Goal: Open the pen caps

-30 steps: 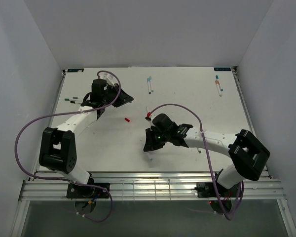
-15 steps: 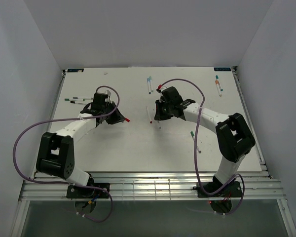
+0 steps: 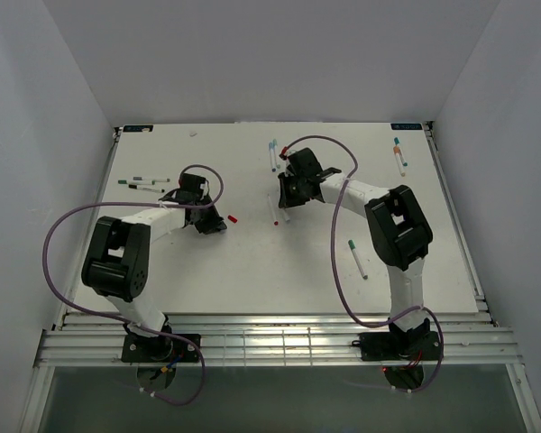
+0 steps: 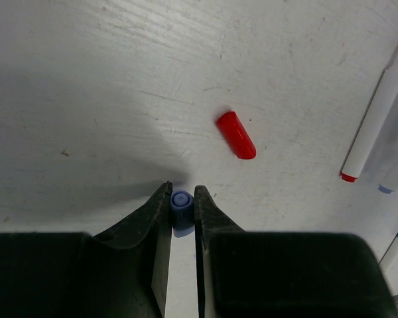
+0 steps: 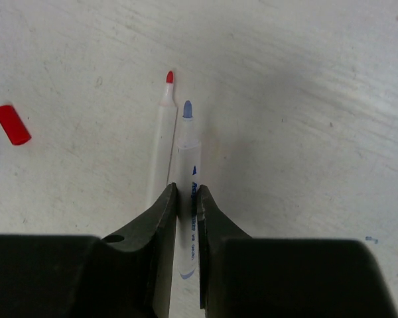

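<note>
My left gripper (image 4: 181, 193) is shut on a small blue pen cap (image 4: 181, 201) and holds it just above the table. A loose red pen cap (image 4: 236, 134) lies just ahead of it, also seen in the top view (image 3: 233, 218) beside the left gripper (image 3: 216, 222). My right gripper (image 5: 188, 193) is shut on a white pen barrel (image 5: 188, 159) with a bare blue tip. An uncapped red-tipped pen (image 5: 160, 142) lies close beside it on its left. In the top view the right gripper (image 3: 282, 198) is at the table's middle, towards the far side.
Capped pens lie at the far middle (image 3: 273, 155), far right (image 3: 399, 155) and far left (image 3: 137, 184). A green-capped pen (image 3: 356, 257) lies at the near right. Purple cables loop over both arms. White walls close in the table.
The right arm swung from the near middle to the far middle and now holds the blue-tipped pen. The left gripper came nearer, towards the red cap.
</note>
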### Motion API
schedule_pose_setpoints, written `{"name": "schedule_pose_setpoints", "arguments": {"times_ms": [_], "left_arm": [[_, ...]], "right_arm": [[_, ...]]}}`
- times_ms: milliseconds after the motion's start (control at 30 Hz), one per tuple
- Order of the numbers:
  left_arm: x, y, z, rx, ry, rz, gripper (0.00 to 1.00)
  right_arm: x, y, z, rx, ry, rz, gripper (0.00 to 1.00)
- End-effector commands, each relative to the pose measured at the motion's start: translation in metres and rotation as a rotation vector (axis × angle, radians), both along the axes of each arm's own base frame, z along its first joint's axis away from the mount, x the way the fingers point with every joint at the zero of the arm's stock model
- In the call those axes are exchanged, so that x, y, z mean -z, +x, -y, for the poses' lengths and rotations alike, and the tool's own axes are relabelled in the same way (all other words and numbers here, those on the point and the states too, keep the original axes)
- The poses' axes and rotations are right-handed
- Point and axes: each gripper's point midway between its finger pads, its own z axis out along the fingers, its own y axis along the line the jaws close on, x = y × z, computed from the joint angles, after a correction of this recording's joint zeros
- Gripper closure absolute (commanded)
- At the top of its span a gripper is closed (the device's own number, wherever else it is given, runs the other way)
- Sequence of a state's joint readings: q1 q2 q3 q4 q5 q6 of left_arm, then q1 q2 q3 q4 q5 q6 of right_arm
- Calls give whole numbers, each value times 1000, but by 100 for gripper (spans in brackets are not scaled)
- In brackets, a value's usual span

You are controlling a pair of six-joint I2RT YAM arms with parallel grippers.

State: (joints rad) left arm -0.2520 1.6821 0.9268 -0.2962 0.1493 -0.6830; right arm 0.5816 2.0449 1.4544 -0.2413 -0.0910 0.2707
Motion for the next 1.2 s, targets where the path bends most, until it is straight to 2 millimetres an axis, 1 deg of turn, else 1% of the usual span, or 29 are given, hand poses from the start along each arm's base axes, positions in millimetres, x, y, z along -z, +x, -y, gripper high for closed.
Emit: {"name": "schedule_pose_setpoints", "arguments": {"times_ms": [0, 33, 133, 233, 267, 300, 367, 433, 467, 633, 700, 767, 900, 933, 1000, 1033, 1067, 1100, 1133, 1167], "left_arm": [[-13, 22, 0, -30, 13, 53, 86], [-7, 23, -1, -35, 22, 40, 85], [-1, 28, -2, -47, 29, 29, 83], [2, 32, -1, -51, 32, 23, 71], [5, 31, 0, -50, 31, 14, 69], [5, 32, 0, -52, 28, 14, 66], [6, 34, 2, -49, 23, 12, 64], [7, 34, 1, -51, 24, 9, 59], [7, 34, 1, -55, 27, 9, 58], [8, 33, -1, -56, 32, 9, 54], [8, 31, -1, -58, 30, 6, 53], [6, 31, 0, -58, 26, 11, 52], [-1, 28, -1, -57, 21, 24, 52], [-7, 29, 0, -58, 14, 41, 52], [-14, 28, 0, -58, 5, 59, 51], [-16, 26, 0, -57, 3, 63, 51], [-25, 27, 0, -54, -1, 88, 50], [-29, 27, 0, -53, -2, 97, 50], [-33, 26, -2, -54, 1, 107, 50], [-38, 26, -3, -57, 6, 123, 49]], "right_arm": [[-18, 22, -11, -22, 44, 53, 92], [-19, 23, -12, -24, 50, 52, 92], [-18, 24, -16, -29, 62, 42, 92], [-11, 24, -15, -28, 61, 28, 92], [-10, 25, -16, -25, 62, 25, 92], [-9, 25, -16, -26, 63, 22, 92], [-7, 26, -17, -28, 68, 14, 92], [-6, 24, -20, -36, 80, 6, 90], [-5, 24, -21, -37, 81, 1, 87], [2, 22, -19, -32, 73, -12, 84], [6, 19, -18, -33, 71, -24, 80], [7, 18, -20, -38, 76, -30, 75], [5, 18, -22, -44, 87, -30, 70], [1, 17, -22, -46, 95, -29, 66], [-3, 18, -22, -44, 103, -22, 61], [-8, 18, -22, -41, 107, -14, 59], [-11, 19, -22, -39, 110, -9, 54], [-14, 20, -21, -33, 111, -3, 52], [-26, 23, -16, -17, 113, 17, 51], [-32, 22, -12, -8, 112, 28, 50]]}}
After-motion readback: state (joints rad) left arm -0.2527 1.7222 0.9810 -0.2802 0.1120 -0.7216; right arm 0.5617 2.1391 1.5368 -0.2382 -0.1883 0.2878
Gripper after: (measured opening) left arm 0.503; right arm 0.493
